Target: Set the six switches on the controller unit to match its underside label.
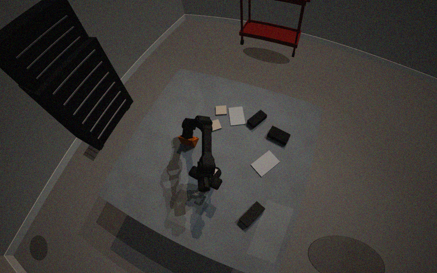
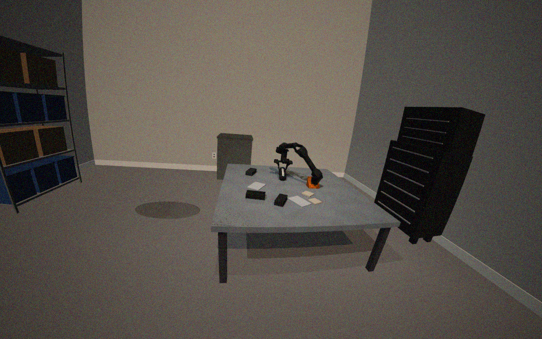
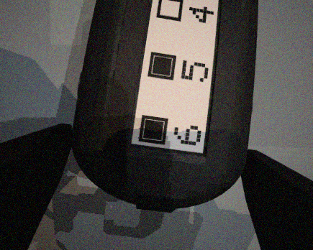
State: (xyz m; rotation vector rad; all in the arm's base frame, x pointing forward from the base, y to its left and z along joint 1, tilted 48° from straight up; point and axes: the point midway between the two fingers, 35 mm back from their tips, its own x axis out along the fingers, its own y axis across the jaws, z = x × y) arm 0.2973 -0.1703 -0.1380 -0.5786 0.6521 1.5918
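Observation:
The dark grey controller unit is held up off the bench, between the two fingers of my gripper, which touch its sides. Its underside faces the wrist camera. The white label shows part of its row: square 4 is empty, square 5 is filled and square 6 is filled. Squares 1 to 3 lie outside the wrist view and are too small to read in the top and exterior views. The rocker switches face away and are hidden.
Dark blocks stand near a white plate; another dark block stands apart. A second white plate lies flat. Two small beige plates lie near the orange arm base.

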